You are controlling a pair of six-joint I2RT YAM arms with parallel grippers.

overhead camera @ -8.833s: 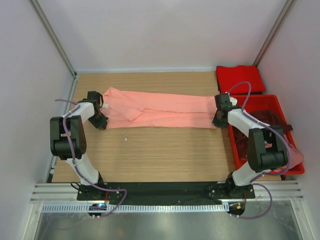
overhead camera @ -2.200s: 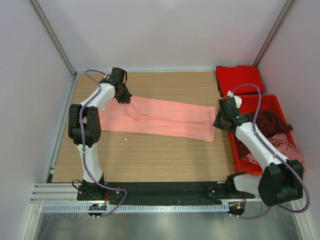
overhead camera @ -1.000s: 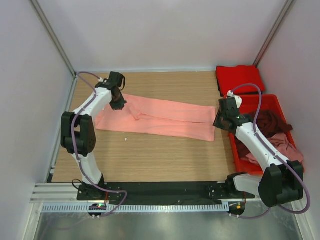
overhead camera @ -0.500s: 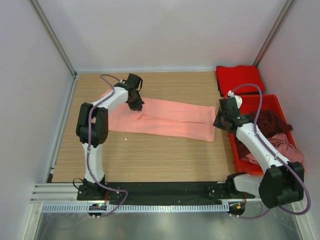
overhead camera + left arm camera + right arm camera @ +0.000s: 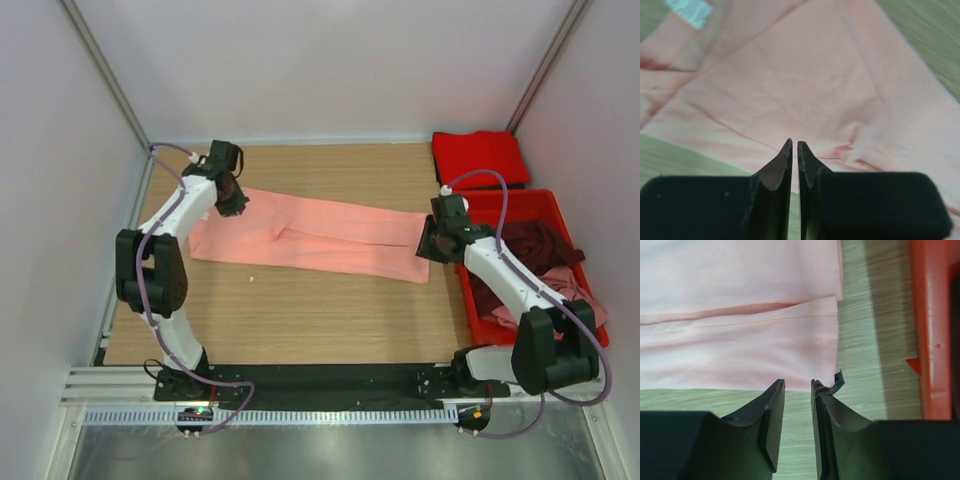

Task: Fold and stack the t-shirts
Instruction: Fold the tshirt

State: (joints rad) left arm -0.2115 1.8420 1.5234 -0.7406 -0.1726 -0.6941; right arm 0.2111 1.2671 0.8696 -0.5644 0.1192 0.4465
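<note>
With left pincer (image 5: 794,146) nearly clenched, empty, over the shirt (image 5: 330,235) and right pincer (image 5: 797,383) part-released at its hem near the desk's (image 5: 300,310) right edge, a one-ply pinch may skew the fold.

No writing, brand, number or sign can be read in any of the views. The only thing that might carry print is a small pale tag (image 5: 690,11) on the salmon-pink t-shirt (image 5: 805,85), well ahead of the left claw (image 5: 794,150) and off to its left. It is too blurred to show any letters.
</note>
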